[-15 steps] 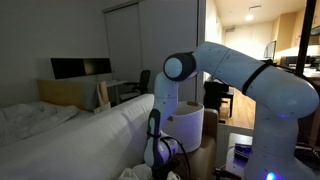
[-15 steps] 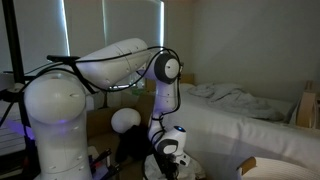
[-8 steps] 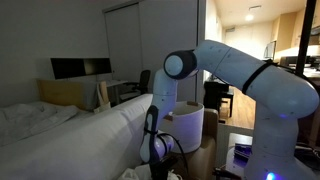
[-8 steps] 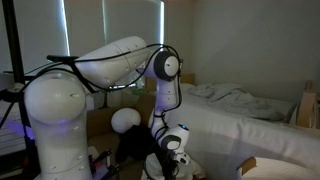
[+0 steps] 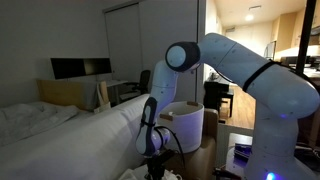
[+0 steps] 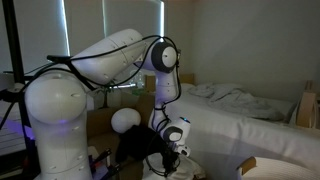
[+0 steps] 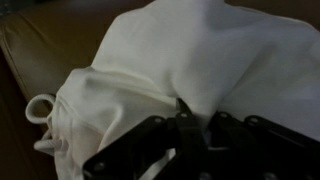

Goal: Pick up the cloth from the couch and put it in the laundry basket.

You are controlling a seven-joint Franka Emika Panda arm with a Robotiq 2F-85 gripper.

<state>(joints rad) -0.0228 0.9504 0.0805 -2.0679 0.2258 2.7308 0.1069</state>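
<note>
The crumpled white fabric cloth (image 7: 200, 60) lies on the brown leather-like couch seat (image 7: 40, 50), directly under the black two-fingered gripper (image 7: 190, 125) and filling most of the wrist view. It spreads away from the fingers in soft folds, and a small looped cord (image 7: 40, 106) sticks out at one edge. The dark fingers (image 7: 150, 140) come in from the bottom of that view, with their tips drawn close together against a fold of the cloth. They are actually pinching it, not only resting on it, though the tips are sunk in shadow. In both exterior views, the big white robot arm (image 5: 235, 65) bends over from its base, with its elbow joint (image 6: 162, 55) high and its forearm dropping almost straight down. The gripper (image 5: 155, 160) therefore hangs low, close to the couch, with its fingers pointing downward (image 6: 172, 152). The round white laundry basket (image 5: 190, 122) stands just behind the lowered forearm in an exterior view, apart from the cloth. A bed with rumpled white sheets (image 6: 240, 105) sits off to the side.
</note>
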